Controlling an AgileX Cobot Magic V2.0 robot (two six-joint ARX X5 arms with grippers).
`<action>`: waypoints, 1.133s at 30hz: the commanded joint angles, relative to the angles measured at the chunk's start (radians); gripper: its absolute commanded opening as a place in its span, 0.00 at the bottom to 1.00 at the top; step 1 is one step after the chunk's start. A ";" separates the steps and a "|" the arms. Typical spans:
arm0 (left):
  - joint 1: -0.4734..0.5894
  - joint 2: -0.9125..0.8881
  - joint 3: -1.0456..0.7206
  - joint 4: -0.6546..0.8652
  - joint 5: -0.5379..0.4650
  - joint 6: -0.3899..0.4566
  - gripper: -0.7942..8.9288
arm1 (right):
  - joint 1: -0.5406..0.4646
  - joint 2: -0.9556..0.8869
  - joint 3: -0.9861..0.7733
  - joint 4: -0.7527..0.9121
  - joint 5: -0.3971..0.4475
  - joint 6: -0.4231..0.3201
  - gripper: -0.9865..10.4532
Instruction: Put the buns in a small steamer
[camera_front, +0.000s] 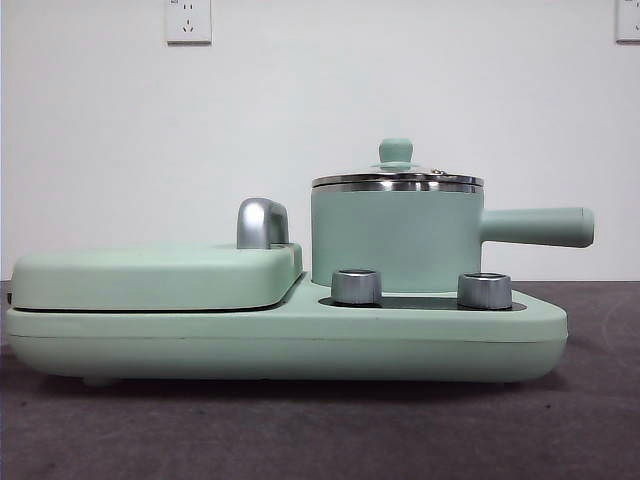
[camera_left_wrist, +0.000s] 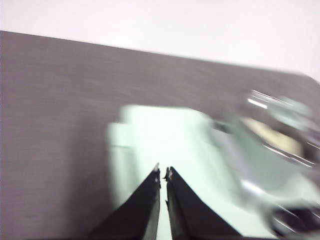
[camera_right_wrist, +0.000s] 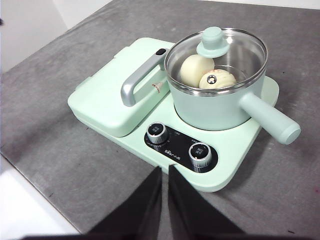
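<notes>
Steamer (camera_right_wrist: 215, 95) upright, lidded; handle (camera_front: 537, 227) horizontal; buns (camera_right_wrist: 207, 72) inside.

Each gripper carried two black jaws, long flat blades tapering to narrow tips. The left gripper (camera_left_wrist: 162, 175) looked matte and blurred, a few pale, silvery flecks marking its very tips and a thin bright slit running between the blades. The right gripper (camera_right_wrist: 164, 170) showed plain, smooth black faces with straight inner edges, with no visible markings, screws or cables.
</notes>
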 joint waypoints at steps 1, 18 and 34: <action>0.142 -0.079 -0.130 0.094 0.001 -0.007 0.10 | 0.005 0.004 0.006 0.013 0.000 -0.009 0.10; 0.278 -0.432 -0.610 0.154 -0.051 0.082 0.10 | 0.005 0.004 0.006 0.013 0.000 -0.009 0.10; 0.278 -0.469 -0.684 0.335 0.011 0.161 0.10 | 0.005 0.004 0.006 0.013 -0.001 -0.009 0.10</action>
